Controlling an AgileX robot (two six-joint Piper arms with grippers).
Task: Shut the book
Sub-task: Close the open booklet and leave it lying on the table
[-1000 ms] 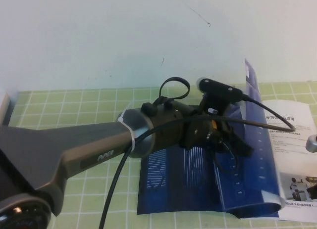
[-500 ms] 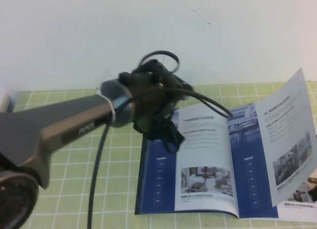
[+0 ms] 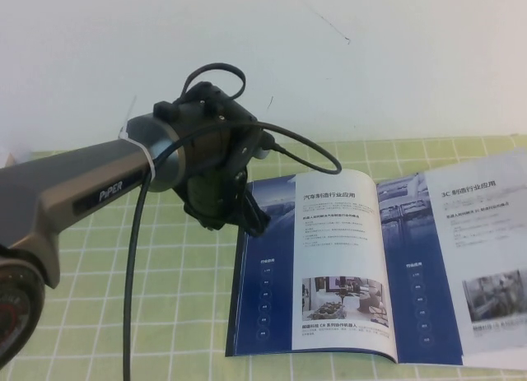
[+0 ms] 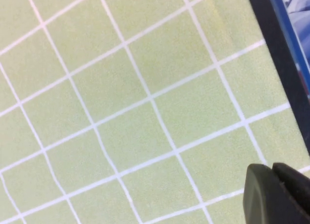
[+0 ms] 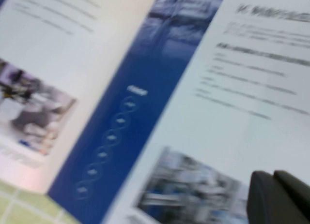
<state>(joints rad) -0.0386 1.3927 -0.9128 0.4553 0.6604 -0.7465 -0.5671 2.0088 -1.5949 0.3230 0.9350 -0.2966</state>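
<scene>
The book [image 3: 342, 266] lies open on the green grid mat [image 3: 123, 274], showing white and blue printed pages; its far right page [image 3: 486, 233] looks slightly raised. My left gripper [image 3: 254, 223] hangs shut with nothing in it just off the book's left edge. In the left wrist view the left gripper [image 4: 272, 168] is over bare mat [image 4: 121, 112], with the book's dark edge [image 4: 283, 45] at one corner. In the right wrist view my right gripper [image 5: 273, 174] is shut with nothing in it, close above the open pages [image 5: 145, 88]. The right arm does not show in the high view.
A white wall [image 3: 370, 60] rises behind the mat. The left arm's black cable [image 3: 136, 257] loops down over the mat on the left. Bare mat lies left of the book and in front of it.
The blue cover that curled over the book has fallen open, and the right page has dropped nearly flat. My left arm has drawn back leftward, off the book to its left edge.
</scene>
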